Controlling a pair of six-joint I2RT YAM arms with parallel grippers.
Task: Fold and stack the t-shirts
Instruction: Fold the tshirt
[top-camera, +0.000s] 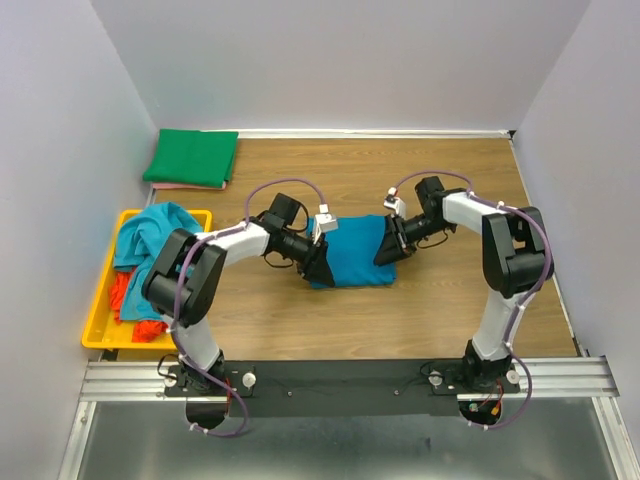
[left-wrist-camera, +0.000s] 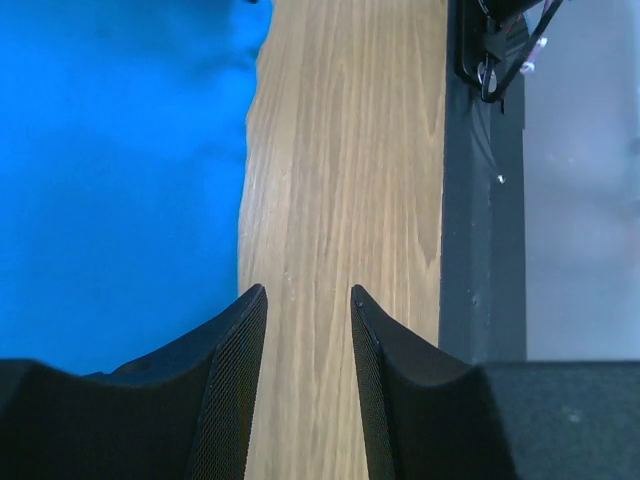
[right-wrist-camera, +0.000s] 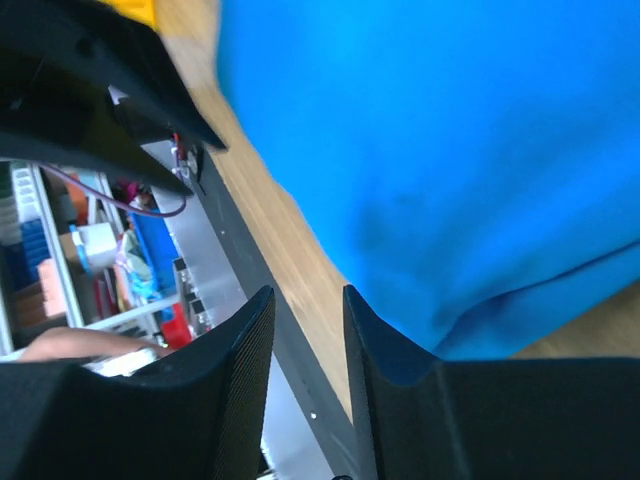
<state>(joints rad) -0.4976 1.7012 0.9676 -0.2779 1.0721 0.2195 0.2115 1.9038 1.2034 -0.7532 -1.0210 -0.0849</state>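
The plain teal-blue cloth t-shirt (top-camera: 355, 250) lies between the black left pincer (top-camera: 322, 264) and the black right pincer (top-camera: 388, 249); under them is a brown wood-grain tabletop (top-camera: 430, 310).

Wood-grain bench (top-camera: 300, 320), boxed in by pale walls (top-camera: 340, 60) at the back and on both sides. At the bench's left edge, by the left wall and toward the front, a yellow tray (top-camera: 105, 338). Along the near edge, a black bar (top-camera: 350, 378) laid across silver rails (top-camera: 120, 372). Below that, a grey metal surface (top-camera: 350, 450). In the right wrist view, past the bench's edge, blurred shelves (right-wrist-camera: 80, 240) of coloured clutter, too soft to name.
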